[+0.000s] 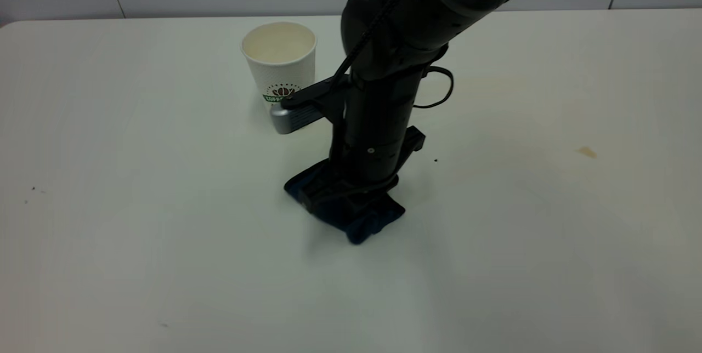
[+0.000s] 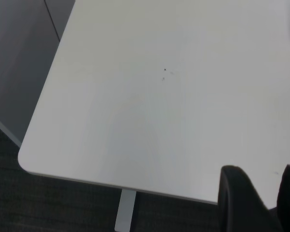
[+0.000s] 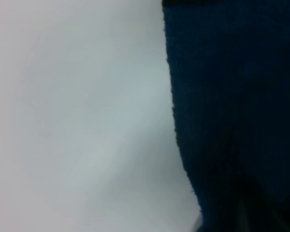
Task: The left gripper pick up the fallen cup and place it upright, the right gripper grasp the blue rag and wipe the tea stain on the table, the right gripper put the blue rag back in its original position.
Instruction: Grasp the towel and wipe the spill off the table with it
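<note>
Spanning every view, the table (image 1: 137, 265) is seen as a plain white top; a faint tan mark (image 1: 587, 151) lies well off toward the right arm's side, and it may be a remnant of the tea stain, though that cannot be settled from here. The right gripper (image 1: 351, 205) is lowered almost straight down at mid-table, pressed onto the blue rag (image 1: 378, 220), which is bunched flat beneath it, presumably so the cloth can be dragged under load. Whether its fingers are closed on the fabric or merely bearing down on it cannot be told. The cup (image 1: 279, 60) is stood upright just behind the arm, so that step is judged done. The left gripper (image 2: 266, 203) is held idle over the table's corner, its fingers slightly parted around nothing.
</note>
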You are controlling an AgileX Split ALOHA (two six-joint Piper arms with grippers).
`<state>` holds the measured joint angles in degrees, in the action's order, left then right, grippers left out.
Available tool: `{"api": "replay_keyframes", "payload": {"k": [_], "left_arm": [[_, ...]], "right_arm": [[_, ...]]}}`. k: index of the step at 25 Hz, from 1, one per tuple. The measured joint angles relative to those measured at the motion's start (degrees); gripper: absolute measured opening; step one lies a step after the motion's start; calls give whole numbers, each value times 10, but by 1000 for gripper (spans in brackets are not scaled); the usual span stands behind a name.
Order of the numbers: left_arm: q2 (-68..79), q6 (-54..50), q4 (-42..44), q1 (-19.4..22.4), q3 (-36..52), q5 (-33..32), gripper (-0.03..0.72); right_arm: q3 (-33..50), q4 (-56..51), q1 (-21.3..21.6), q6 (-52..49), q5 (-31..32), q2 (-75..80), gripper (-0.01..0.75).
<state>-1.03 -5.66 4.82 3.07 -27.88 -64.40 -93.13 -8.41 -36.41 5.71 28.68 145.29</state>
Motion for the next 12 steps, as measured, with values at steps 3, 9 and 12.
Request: {"api": "replay_keyframes", "payload": {"k": [3, 9, 12], "left_arm": [[0, 0, 0, 0, 0, 0, 237], [0, 0, 0, 0, 0, 0, 238], [0, 0, 0, 0, 0, 0, 238]], "right_arm": [[0, -4, -10, 0, -28, 2, 59], [1, -4, -6, 0, -86, 6, 59], [1, -4, 2, 0, -110, 8, 59]]}}
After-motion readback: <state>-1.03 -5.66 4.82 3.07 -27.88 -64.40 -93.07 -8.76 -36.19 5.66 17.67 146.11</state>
